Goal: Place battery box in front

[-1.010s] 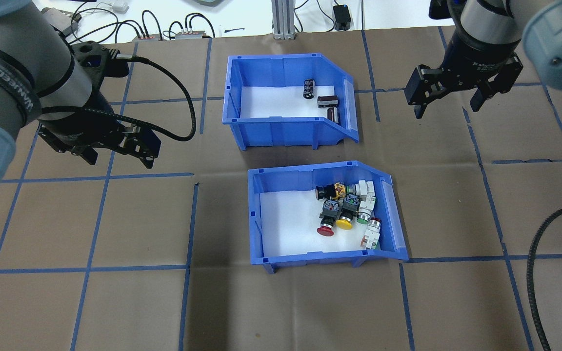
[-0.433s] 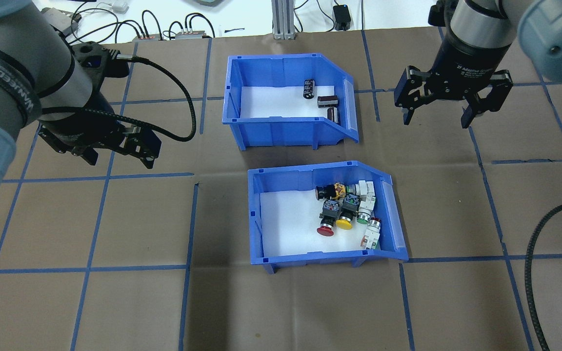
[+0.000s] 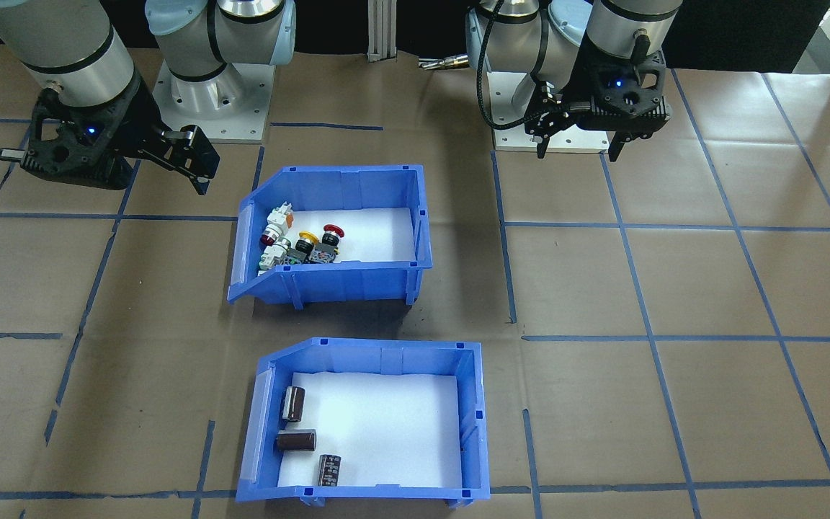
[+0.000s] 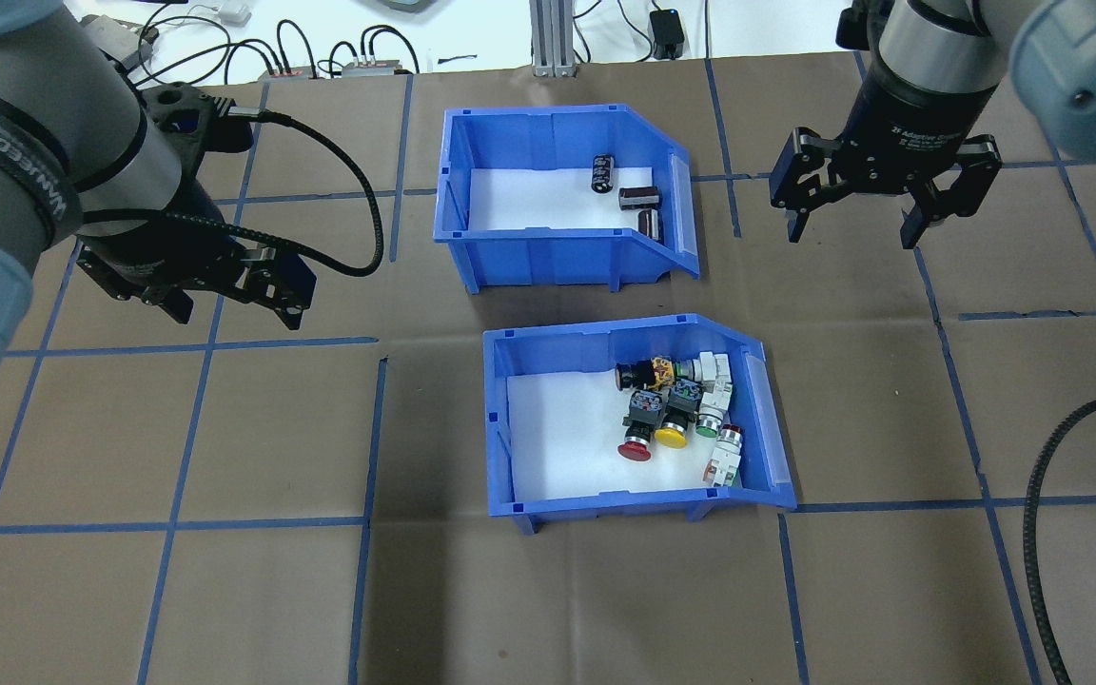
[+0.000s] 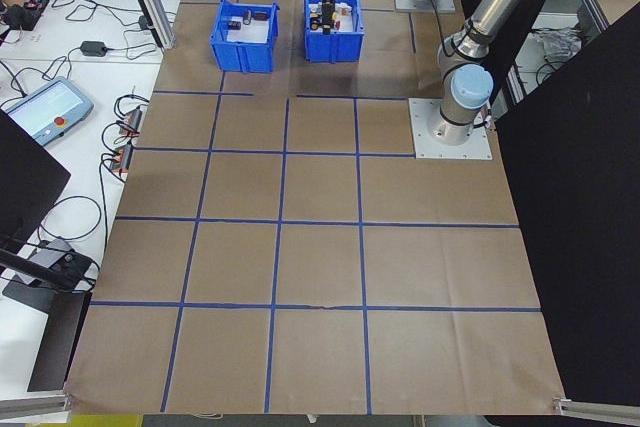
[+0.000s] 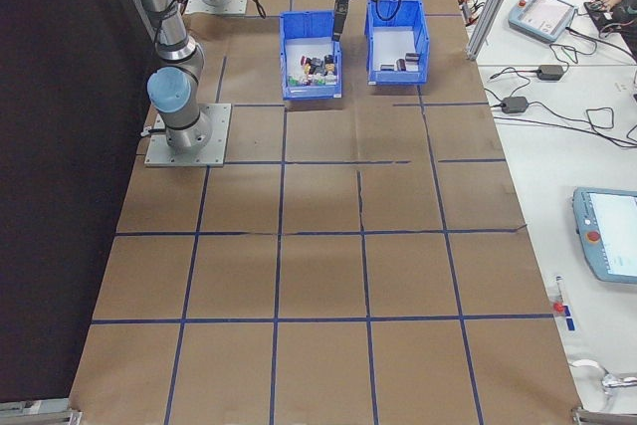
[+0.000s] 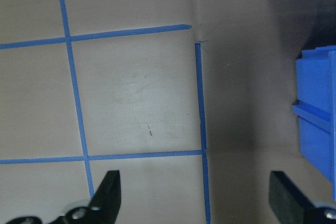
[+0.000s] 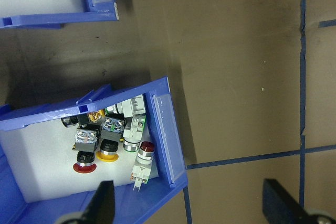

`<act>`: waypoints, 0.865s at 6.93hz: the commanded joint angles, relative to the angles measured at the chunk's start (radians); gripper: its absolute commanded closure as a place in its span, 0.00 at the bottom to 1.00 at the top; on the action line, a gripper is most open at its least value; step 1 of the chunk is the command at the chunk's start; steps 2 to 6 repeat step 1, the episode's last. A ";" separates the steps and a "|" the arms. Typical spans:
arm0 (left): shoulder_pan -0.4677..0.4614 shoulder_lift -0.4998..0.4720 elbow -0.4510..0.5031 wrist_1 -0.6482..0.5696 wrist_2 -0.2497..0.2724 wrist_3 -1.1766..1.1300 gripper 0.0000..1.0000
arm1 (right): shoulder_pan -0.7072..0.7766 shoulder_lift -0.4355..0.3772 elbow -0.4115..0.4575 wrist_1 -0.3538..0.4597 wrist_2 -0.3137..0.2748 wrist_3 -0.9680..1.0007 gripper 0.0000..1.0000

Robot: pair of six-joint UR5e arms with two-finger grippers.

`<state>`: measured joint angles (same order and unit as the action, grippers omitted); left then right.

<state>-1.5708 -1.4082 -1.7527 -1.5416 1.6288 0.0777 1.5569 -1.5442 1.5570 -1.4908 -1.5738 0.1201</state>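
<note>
the right gripper (image 4: 851,226) hangs above the brown paper-covered table (image 4: 225,571), fingers pointing down, to the right of the far bin and clear of it; its jaws stand wide apart with nothing between them. the left gripper (image 4: 229,312) hovers high over the table on the left side, well apart from both bins, its fingers pointing down and its jaws also spread wide and empty, as the left wrist view shows only bare paper and blue tape lines between the fingertips. there are two blue plastic open-top bins with a sloped cut-away end and a white floor, one behind the other near the middle of the table. the battery box (image 4: 557,195), the blue bin holding dark brown cylinders (image 4: 638,198), sits on the far side from the robot; i count three cylinders, all gathered at its right, sloped end. the other blue bin with colourful push-button switches (image 4: 624,419) sits nearer the robot, just in front of the battery box with a gap between them. its switches are bunched at the right end; red, yellow, green and white ones show, but they overlap too much for a sure count.
</note>
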 commanded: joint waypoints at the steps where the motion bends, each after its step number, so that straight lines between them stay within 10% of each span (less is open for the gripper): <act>1: 0.000 0.000 -0.001 0.000 -0.001 -0.001 0.00 | 0.000 -0.001 0.005 -0.008 0.000 0.000 0.00; 6: 0.000 0.000 -0.001 0.000 -0.001 -0.001 0.00 | 0.000 -0.001 0.005 -0.008 0.000 0.000 0.00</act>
